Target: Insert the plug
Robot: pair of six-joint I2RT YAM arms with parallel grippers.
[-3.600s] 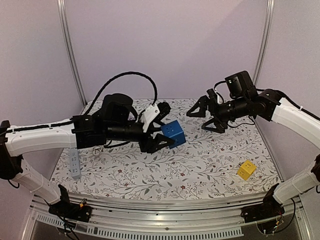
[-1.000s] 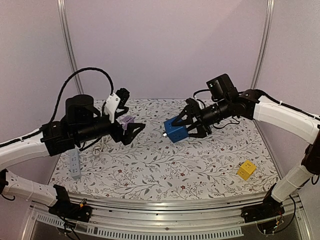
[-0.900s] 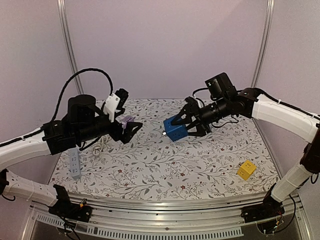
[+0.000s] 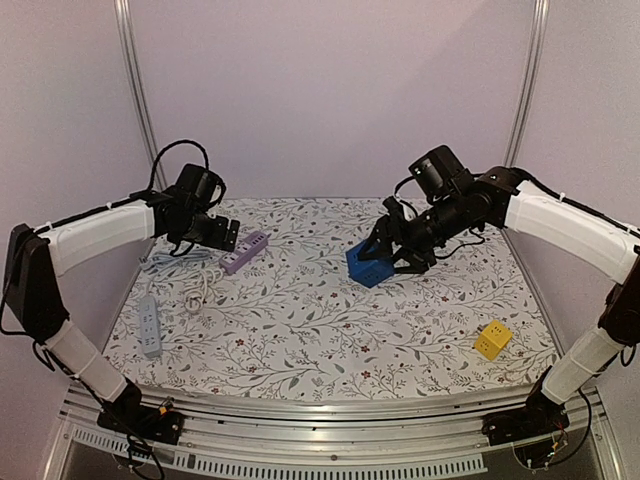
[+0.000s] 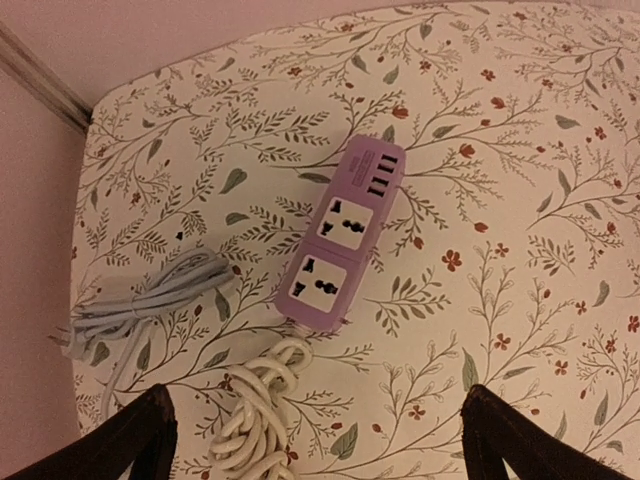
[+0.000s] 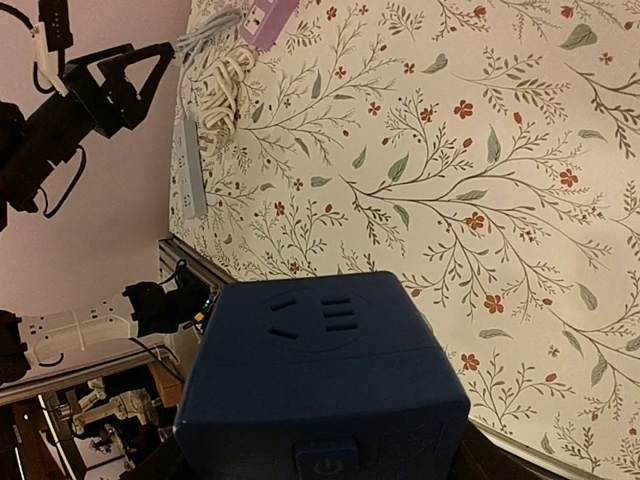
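The right tool (image 4: 387,257) is clamped on the blue cube (image 4: 366,268) over the surface (image 4: 330,340), well apart from the purple strip (image 5: 345,235) below the left tool (image 4: 222,236), whose jaws stand wide and empty; risk: a tilted cube could meet the strip askew and jam or slip.

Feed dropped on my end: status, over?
Left gripper open above purple strip. Right gripper shut on blue cube, apart from strip. Strip's sockets uncovered; white cable coiled beside it.
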